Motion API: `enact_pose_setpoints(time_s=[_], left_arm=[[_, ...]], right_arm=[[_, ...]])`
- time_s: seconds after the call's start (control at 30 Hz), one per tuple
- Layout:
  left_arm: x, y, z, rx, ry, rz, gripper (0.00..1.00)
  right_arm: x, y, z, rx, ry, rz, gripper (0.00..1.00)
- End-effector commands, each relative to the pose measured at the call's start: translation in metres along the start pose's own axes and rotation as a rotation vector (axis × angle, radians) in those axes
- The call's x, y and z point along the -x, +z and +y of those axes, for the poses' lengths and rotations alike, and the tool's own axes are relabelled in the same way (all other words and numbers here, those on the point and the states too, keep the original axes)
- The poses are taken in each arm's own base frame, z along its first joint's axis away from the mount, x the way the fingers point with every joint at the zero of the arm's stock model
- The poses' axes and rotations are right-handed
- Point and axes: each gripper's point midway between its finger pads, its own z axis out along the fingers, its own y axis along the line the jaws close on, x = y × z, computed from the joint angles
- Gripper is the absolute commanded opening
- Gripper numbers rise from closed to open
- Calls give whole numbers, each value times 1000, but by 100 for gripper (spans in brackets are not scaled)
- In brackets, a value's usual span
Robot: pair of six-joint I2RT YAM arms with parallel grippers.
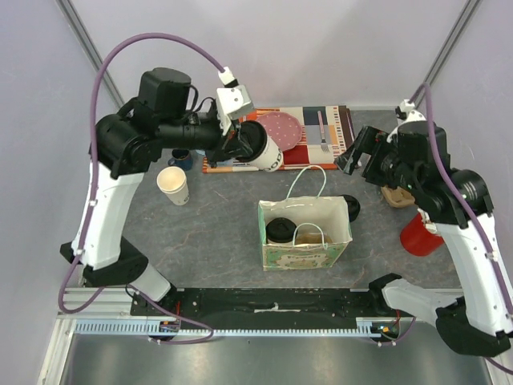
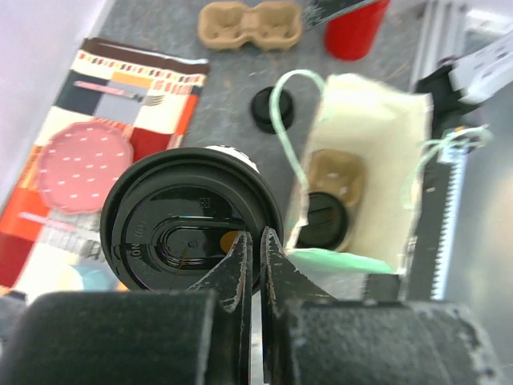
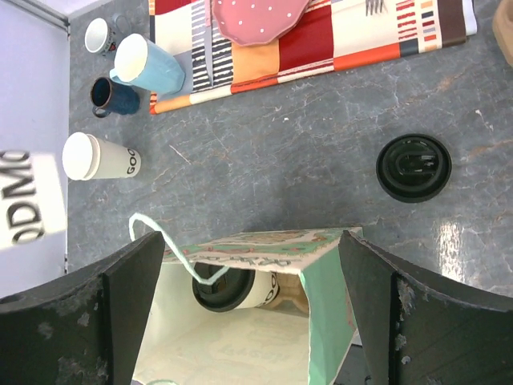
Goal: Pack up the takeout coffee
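Far left on the table, lidless cup (image 1: 173,184) stood upright, open top, dark mark on its side. Blue mug (image 3: 148,68), navy mug (image 3: 108,95) and white mug (image 3: 98,34) sat in a cluster just behind it, by the left end of the placemat (image 1: 337,128).

Left gripper (image 2: 256,241) had its jaws pinched down to a narrow slit on the rim of the black lid of the held cup (image 2: 188,233). That cup was off the table and tilted, lid toward the wrist camera, over the left part of the placemat and near the pink plate (image 1: 280,127). Fork (image 1: 323,132) lay on the placemat right of the plate.

Centre: paper bag (image 1: 309,255) stood open with its handles up, near the front edge. Inside it, the bagged cup (image 1: 280,230) sat on the left with a black lid on, beside a cardboard tray (image 1: 309,234).

Loose lid (image 3: 414,167) lay flat on the table just right of the bag, touching neither bag nor cup.

Right gripper (image 3: 248,273) hung above the table, behind and right of the bag, jaws spread wide and holding nothing. Second cardboard tray (image 1: 395,196) lay under the right arm, partly hidden. Red cup (image 1: 418,234) stood at far right
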Motion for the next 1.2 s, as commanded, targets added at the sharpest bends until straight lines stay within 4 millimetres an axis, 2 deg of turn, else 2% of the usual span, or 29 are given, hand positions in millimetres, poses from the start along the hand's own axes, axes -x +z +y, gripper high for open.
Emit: enact_pose_setpoints(time_s=[0.0, 0.03, 0.07, 0.17, 0.23, 0.37, 0.4, 0.5, 0.7, 0.77, 0.9, 0.97, 1.07, 1.1, 1.17], left_arm=[[17, -31, -60, -103, -224, -51, 2], [23, -30, -78, -161, -224, -63, 2], [23, -27, -84, -174, -214, -60, 2], [38, -24, -98, -190, -176, -92, 2], [47, -15, -109, -232, -192, -96, 2], [49, 8, -124, -273, -229, -71, 2], [48, 17, -126, -284, -253, -52, 2], [43, 27, -129, -292, -279, -20, 2], [35, 59, -109, -131, -244, 21, 2], [34, 69, -116, -150, -240, 36, 2], [49, 61, -138, -278, -265, -10, 2], [55, 52, -140, -288, -249, -40, 2], [64, 44, -129, -235, -188, -94, 2], [70, 34, -121, -195, -128, -136, 2], [84, 29, -110, -139, -68, -210, 2]], right_arm=[[-3, -8, -9, -22, 75, -42, 98], [-4, -10, -12, -26, 76, -47, 98], [-7, -11, -13, -29, 84, -42, 98], [-8, -15, -14, -26, 90, -51, 98], [-7, -19, -16, -31, 88, -57, 98], [-8, -21, -19, -41, 87, -59, 98], [-9, -22, -20, -42, 86, -60, 98], [-8, -26, -21, -43, 84, -72, 98], [-12, -36, -29, -50, 71, -92, 98], [-16, -37, -33, -57, 80, -91, 98], [-21, -48, -40, -60, 87, -107, 98], [-23, -53, -44, -73, 93, -110, 98], [-25, -58, -47, -70, 96, -117, 98], [-26, -58, -47, -69, 102, -117, 98], [-28, -58, -48, -70, 103, -114, 98]])
